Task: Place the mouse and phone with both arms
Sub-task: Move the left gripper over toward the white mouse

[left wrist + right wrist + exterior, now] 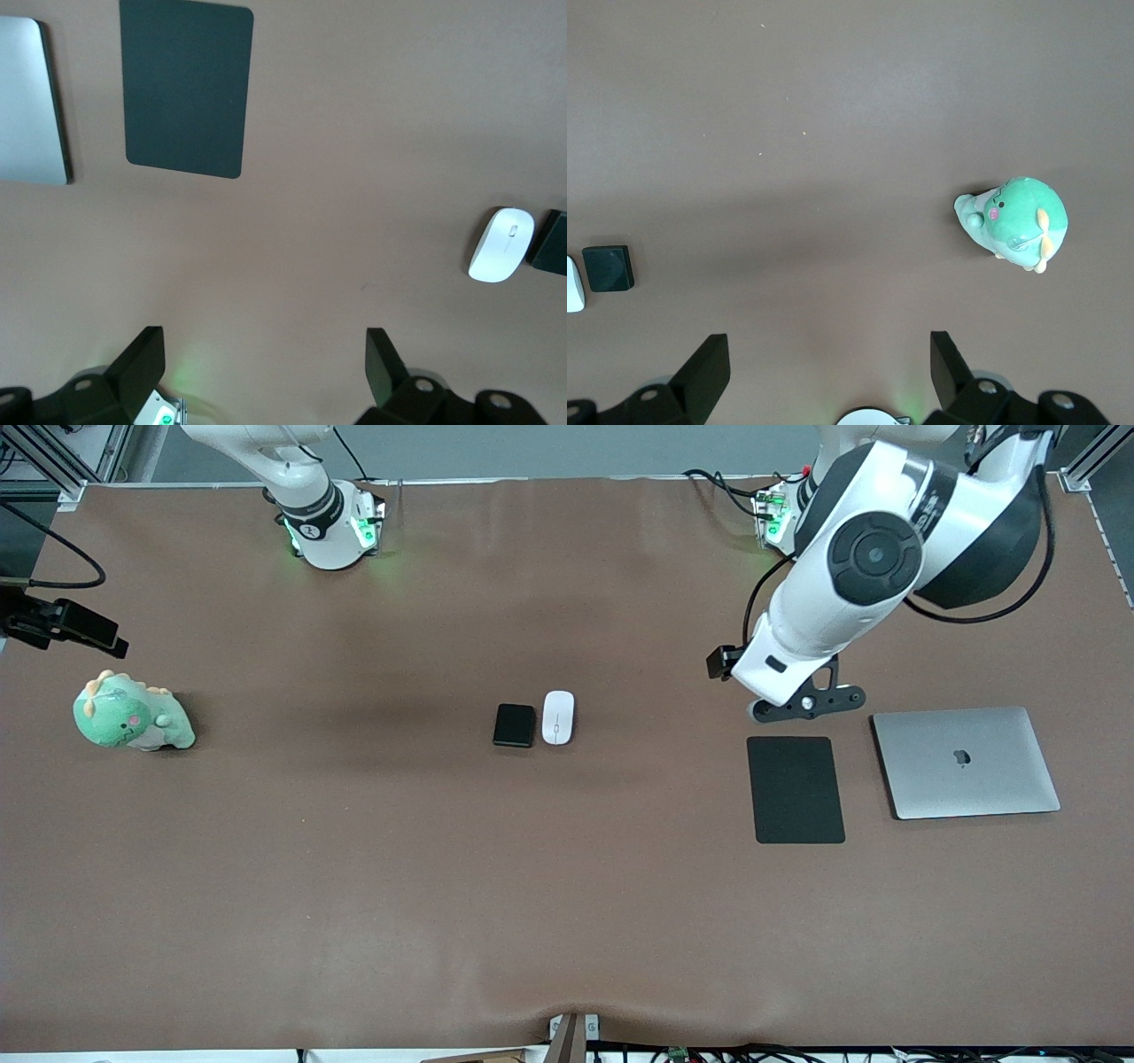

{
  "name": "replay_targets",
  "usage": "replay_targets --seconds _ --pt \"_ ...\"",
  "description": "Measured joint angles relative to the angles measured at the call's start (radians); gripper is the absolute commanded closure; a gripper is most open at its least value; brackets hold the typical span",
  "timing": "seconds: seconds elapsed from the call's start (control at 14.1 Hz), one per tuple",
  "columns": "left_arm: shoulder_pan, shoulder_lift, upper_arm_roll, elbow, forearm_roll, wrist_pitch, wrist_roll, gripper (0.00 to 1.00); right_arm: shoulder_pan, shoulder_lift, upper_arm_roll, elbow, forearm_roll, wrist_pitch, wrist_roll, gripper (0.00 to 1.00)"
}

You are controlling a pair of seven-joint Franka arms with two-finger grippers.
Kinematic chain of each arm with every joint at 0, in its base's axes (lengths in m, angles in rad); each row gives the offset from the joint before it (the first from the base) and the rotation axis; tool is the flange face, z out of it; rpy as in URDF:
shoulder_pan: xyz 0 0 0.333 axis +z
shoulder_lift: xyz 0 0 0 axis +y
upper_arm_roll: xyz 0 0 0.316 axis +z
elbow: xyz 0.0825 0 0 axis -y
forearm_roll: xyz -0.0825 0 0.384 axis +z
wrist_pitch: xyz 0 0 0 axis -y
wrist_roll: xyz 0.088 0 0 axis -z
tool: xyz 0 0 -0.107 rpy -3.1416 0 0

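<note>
Both hands released – nothing picked up yet

Mouse [558,716] and phone [515,725] lie side by side mid-tabletop; left hand [266,367] and right hand [830,367] should each descend squarely – without nudging the neighbour.

The mouse [558,716] and phone [515,725] lie side by side, almost touching, mid-table, leaving no gap between them for a finger; bare brown table [354,868] surrounds the pair on every outer side. Toward the left arm's end, a black mouse pad [795,789] and closed laptop [965,762] lie flat, just apart. A green plush dinosaur [131,715] stands well apart toward the right arm's end.
</note>
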Motion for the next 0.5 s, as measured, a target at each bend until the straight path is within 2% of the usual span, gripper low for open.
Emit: replay_targets --seconds 0.5 --pt "-0.060 0.121 -0.001 0.065 0.000 0.016 -0.071 0.00 0.000 0.001 0.001 0.000 0.000 0.000 0.000 0.00"
